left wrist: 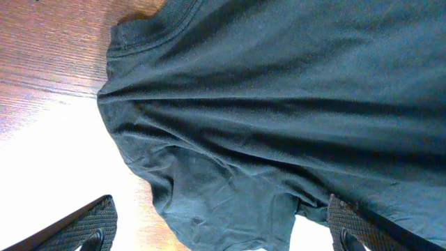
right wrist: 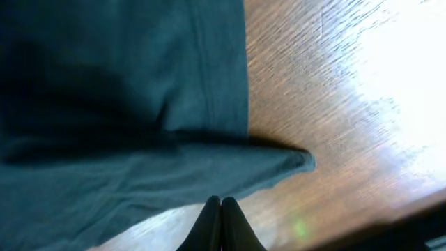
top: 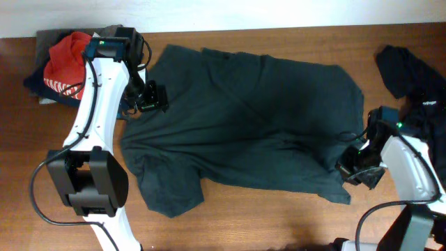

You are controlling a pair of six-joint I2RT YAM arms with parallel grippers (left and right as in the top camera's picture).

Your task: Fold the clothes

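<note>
Left gripper (top: 151,98), in the overhead view, hangs over the left edge of the large dark charcoal fabric T-shirt (top: 244,118), which lies spread on the brown wooden table (top: 279,216). The right gripper (top: 359,171) sits at that shirt's lower right corner. From the left wrist we see ribbed black fingers (left wrist: 87,224) wide apart above the shirt, gripping nothing. From the right wrist we see fingertips (right wrist: 212,219) pressed together at the shirt's hem; whether they pinch fabric we cannot tell.
</note>
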